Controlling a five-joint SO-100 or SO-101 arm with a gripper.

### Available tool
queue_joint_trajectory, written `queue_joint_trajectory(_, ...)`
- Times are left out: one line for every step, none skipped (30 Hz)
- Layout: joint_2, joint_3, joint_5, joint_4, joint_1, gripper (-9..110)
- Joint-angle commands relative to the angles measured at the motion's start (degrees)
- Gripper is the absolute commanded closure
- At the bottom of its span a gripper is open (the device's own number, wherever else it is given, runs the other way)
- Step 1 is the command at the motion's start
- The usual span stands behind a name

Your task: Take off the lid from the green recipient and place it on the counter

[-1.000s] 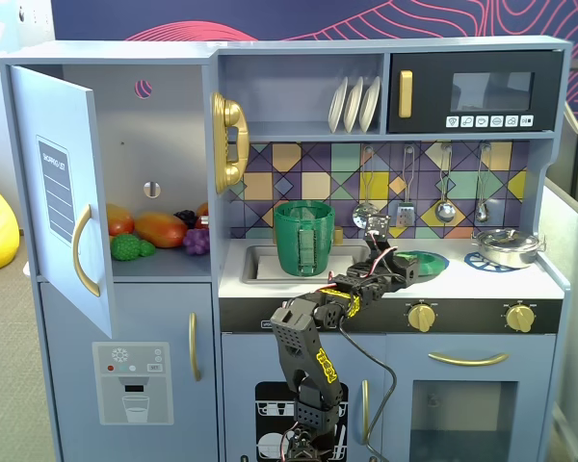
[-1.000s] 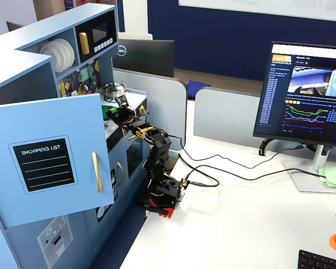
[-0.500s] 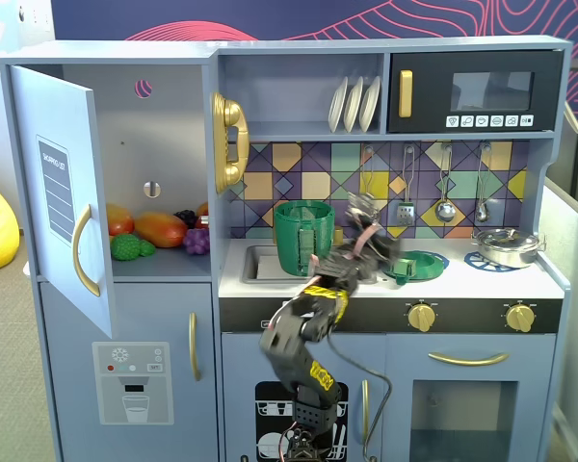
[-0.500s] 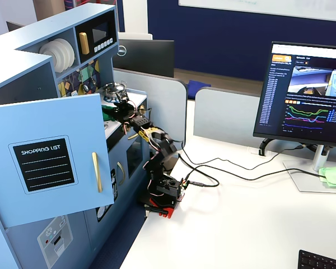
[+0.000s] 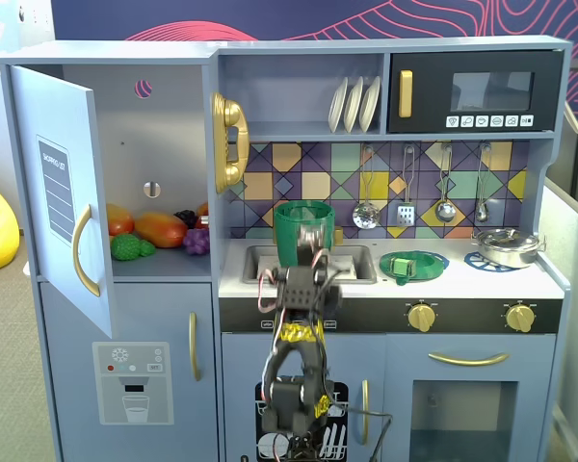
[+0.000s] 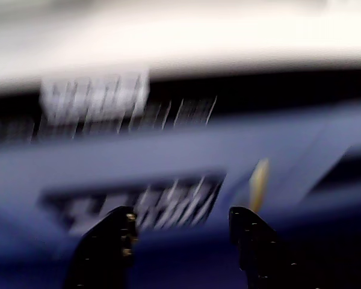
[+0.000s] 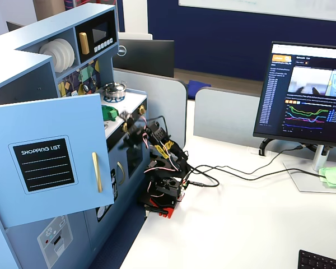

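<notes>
The green recipient point(image 5: 303, 229) stands upright in the sink with its top open. The lid point(image 5: 411, 265) lies flat on the counter point(image 5: 361, 286), on the left burner print, and shows as a green patch in a fixed view point(image 7: 109, 113). My gripper point(image 6: 180, 220) is open and empty. It sits in front of the kitchen above the counter's edge point(image 5: 306, 281), apart from both jar and lid. The blurred wrist view shows the white counter, the black control strip, the blue cabinet front and a dark panel between the fingers. The open door hides the jar in the side fixed view.
A silver pot point(image 5: 506, 247) sits on the right burner. The fridge door point(image 5: 63, 192) hangs open at the left with toy fruit point(image 5: 159, 231) inside. Utensils point(image 5: 405, 207) hang on the back wall. A monitor point(image 7: 308, 84) and cables point(image 7: 235, 171) are on the desk.
</notes>
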Motion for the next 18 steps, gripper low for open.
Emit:
queue_joint_trajectory(5.62, 11.95, 3.96, -0.88, -3.43, 99)
queue_joint_trajectory(6.42, 14.85, 4.92, -2.20, -4.13, 100)
queue_joint_trajectory(6.94, 17.58, 6.42, -3.96, -4.92, 101)
queue_joint_trajectory(7.21, 20.30, 7.56, -5.89, -5.54, 101)
queue_joint_trajectory(7.56, 23.03, 7.73, -7.47, -6.15, 101)
queue_joint_trajectory(8.09, 25.58, 7.56, -9.05, -6.50, 101)
queue_joint_trajectory(8.44, 27.86, 7.56, -10.55, -6.94, 101)
queue_joint_trajectory(8.70, 30.06, 7.82, -11.60, -7.29, 101)
queue_joint_trajectory(8.79, 32.08, 7.82, -12.39, -7.38, 101)
queue_joint_trajectory(9.14, 33.93, 7.91, -12.74, -7.47, 101)
queue_joint_trajectory(9.76, 35.51, 8.09, -12.74, -7.47, 101)
queue_joint_trajectory(10.63, 37.00, 8.35, -12.48, -7.47, 101)
queue_joint_trajectory(11.78, 38.32, 8.44, -11.69, -7.47, 101)
queue_joint_trajectory(13.10, 39.46, 8.61, -10.28, -7.47, 101)
queue_joint_trajectory(14.33, 40.43, 9.14, -8.70, -7.65, 101)
queue_joint_trajectory(15.47, 41.40, 9.23, -6.68, -7.82, 101)
queue_joint_trajectory(16.52, 42.10, 9.23, -4.22, -8.00, 101)
queue_joint_trajectory(17.40, 42.71, 9.76, -2.20, -8.17, 101)
